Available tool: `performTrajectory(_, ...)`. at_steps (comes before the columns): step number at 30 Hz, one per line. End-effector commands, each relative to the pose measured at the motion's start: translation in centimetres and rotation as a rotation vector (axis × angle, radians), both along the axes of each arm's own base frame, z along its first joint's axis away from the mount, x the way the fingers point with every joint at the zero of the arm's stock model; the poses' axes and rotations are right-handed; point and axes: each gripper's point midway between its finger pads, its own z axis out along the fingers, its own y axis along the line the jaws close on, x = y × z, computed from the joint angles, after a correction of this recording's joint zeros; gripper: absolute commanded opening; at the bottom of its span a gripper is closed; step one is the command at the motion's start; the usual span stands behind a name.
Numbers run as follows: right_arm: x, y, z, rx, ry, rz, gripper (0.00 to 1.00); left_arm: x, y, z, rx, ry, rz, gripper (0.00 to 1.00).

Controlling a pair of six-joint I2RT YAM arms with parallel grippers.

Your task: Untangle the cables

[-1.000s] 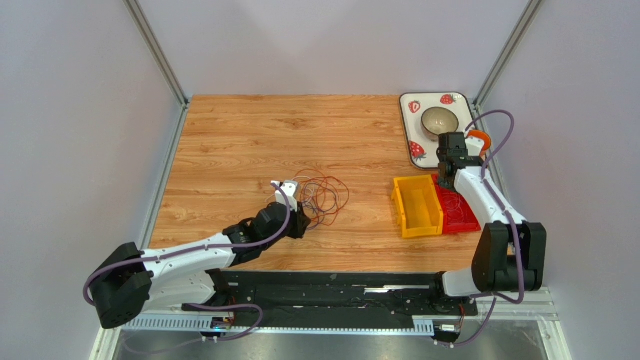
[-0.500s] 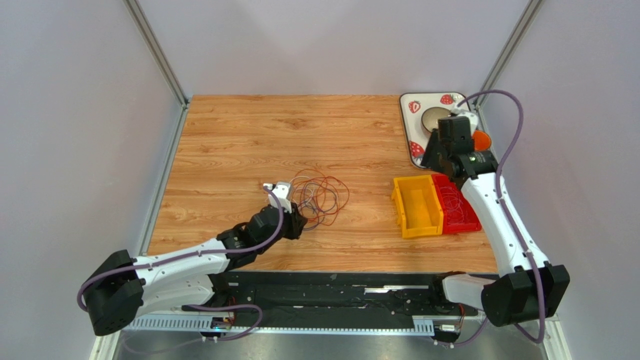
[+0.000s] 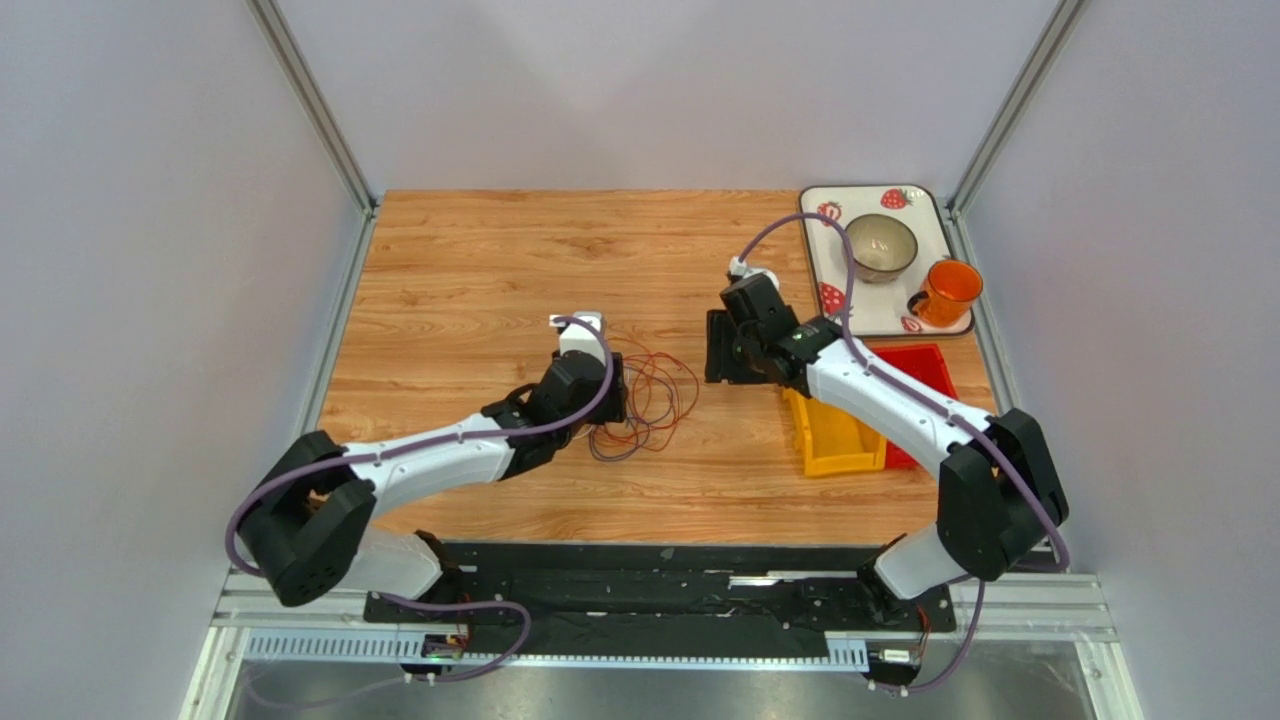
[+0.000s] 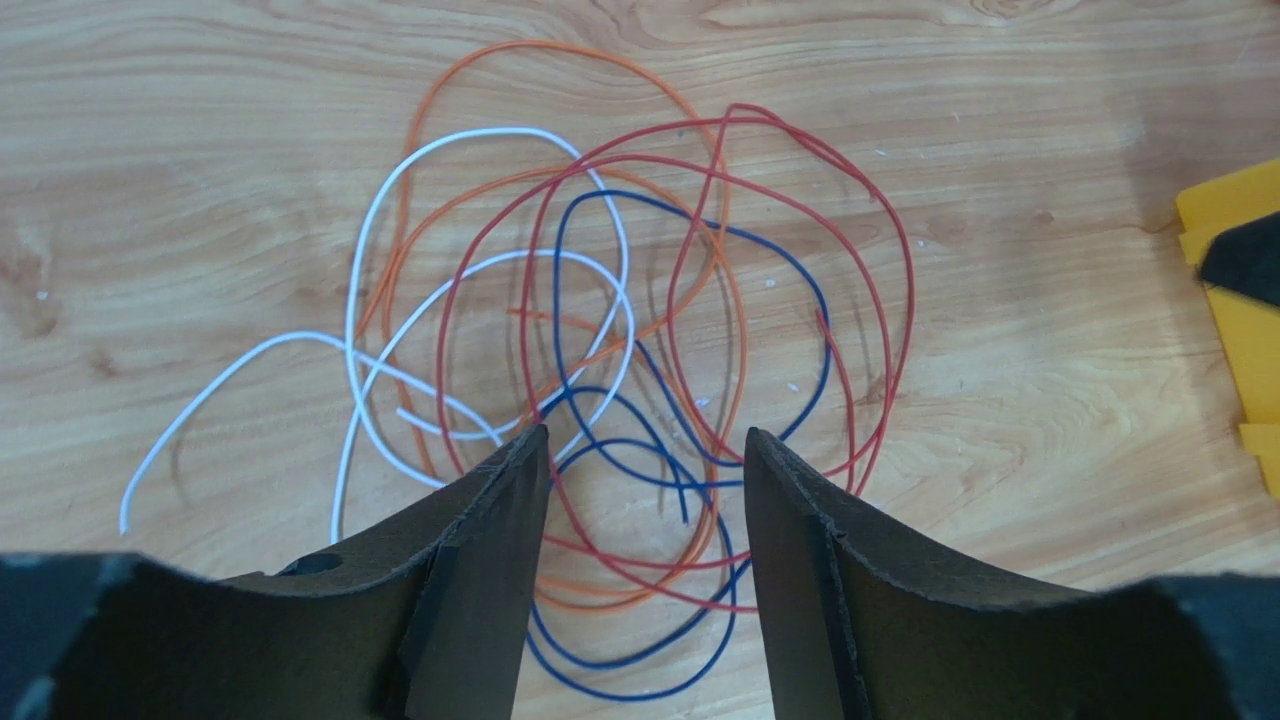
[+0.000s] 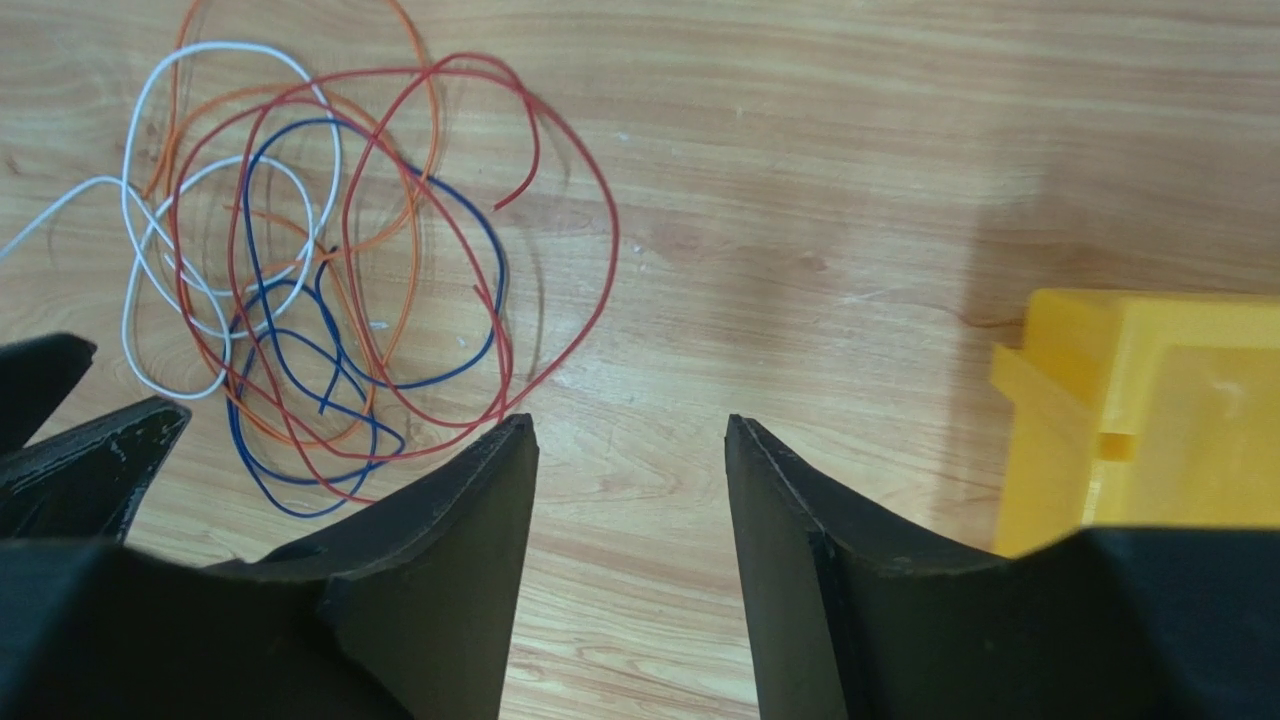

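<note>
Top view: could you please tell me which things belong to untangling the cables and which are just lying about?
Job: red cable, orange cable, blue cable, white cable.
Lying about: yellow bin, red bin, strawberry tray, bowl, orange cup.

Cables: 4 in the tangle, one each red, orange, blue, white. Bins: 2, yellow bin, red bin. Tray: 1. Bowl: 1. Cup: 1. Arms: 2
</note>
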Motion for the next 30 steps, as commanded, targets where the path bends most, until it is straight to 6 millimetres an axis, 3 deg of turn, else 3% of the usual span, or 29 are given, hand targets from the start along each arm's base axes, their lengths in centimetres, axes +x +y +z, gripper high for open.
performTrajectory(1, 1.6, 1.5, 0.1, 0.076, -0.081, -0.026, 0.56, 1.9, -2.3, 1.2, 0.038, -0.036, -0.066, 0.6)
performTrajectory(5, 0.7, 4.9, -0.8, 0.155, -0.01, 0.118, 0.58, 3.5, -2.6, 0.9, 0.034, -0.04, -0.031, 0.57)
performTrajectory(6, 1.1, 5.5, -0.2, 0.144, -0.025, 0.161, 0.58, 3.5, -2.3, 1.0, 0.019, -0.037, 0.001, 0.51)
performTrajectory(7, 0.5, 6.1, -0.4, 0.119, -0.012, 0.198, 0.58, 3.5, -0.9, 0.6, 0.037, -0.04, 0.063, 0.49)
performTrajectory(8, 0.4, 6.5, -1.0, 0.093, 0.0, 0.23, 0.58, 3.4, -0.2, 1.7, 0.004, -0.069, 0.096, 0.48)
performTrajectory(9, 1.0, 7.2, -0.2, 0.075, -0.026, 0.269, 0.58, 3.2, 0.4, 1.9, -0.03, -0.08, 0.131, 0.48)
performTrajectory(14, 1.7, 8.4, -2.9, -0.087, 0.0, 0.304, 0.58, 2.8, 3.4, 1.5, -0.131, -0.083, 0.222, 0.45)
performTrajectory(22, 3.3, 11.4, -5.0, -0.136, 0.043, 0.268, 0.57, 2.4, 3.6, 1.1, -0.169, -0.084, 0.226, 0.42)
performTrajectory(23, 4.0, 12.0, -4.2, -0.135, 0.022, 0.261, 0.57, 2.4, 3.6, 1.0, -0.169, -0.08, 0.225, 0.42)
performTrajectory(25, 4.2, 11.7, -5.3, -0.195, 0.04, 0.232, 0.56, 2.4, 3.5, 1.0, -0.169, -0.077, 0.219, 0.42)
performTrajectory(30, 5.2, 12.2, -5.4, -0.221, 0.033, 0.201, 0.56, 2.3, 3.4, 1.0, -0.175, -0.079, 0.215, 0.4)
